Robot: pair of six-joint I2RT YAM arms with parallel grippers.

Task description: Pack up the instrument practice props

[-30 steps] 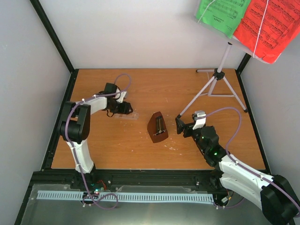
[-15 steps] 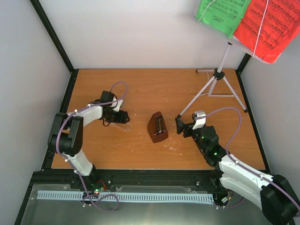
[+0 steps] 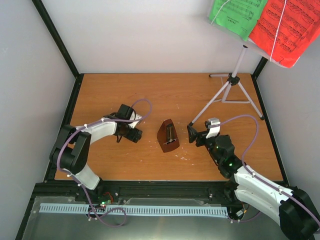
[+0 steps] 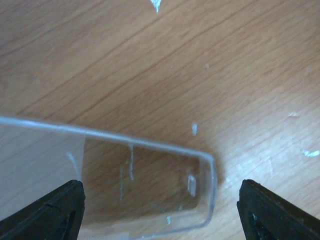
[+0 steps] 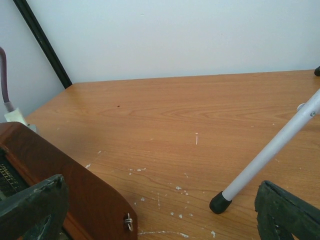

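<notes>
Left arm is stretched low over the table (image 3: 165, 95), left of centre. Left gripper (image 3: 135, 135) points down at the clear cover (image 4: 150, 185). The cover lies flat on the wood with one rounded end between the fingers (image 4: 50, 212). Jaws are spread wide and released. There's a visible gap from that end of the cover to one finger, while the other finger overlaps the cover in the wrist view, and I can't tell if it touches. Nothing is clamped. In the top view the cover is mostly hidden under the gripper.

Metronome (image 3: 168, 136) is mid-table, just right of the left gripper. It's a dark brown pyramid with the front open and the mechanism showing. Neither gripper touches it.

Right gripper (image 3: 191, 133) is just right of the metronome and well above the table. Its fingers (image 5: 285, 210) are spread wide and released, with nothing between them. In the wrist view the metronome's side sits beside one finger. The black foot (image 5: 220, 202) of a stand leg is planted on the wood just beyond the other finger and apart from it.

Stand (image 3: 231, 82) is at the far right of the table, tripod legs splayed and pole up. The green sheet (image 3: 236, 15) and red sheet (image 3: 285, 27) are side by side at the top of the stand, green on the left.
</notes>
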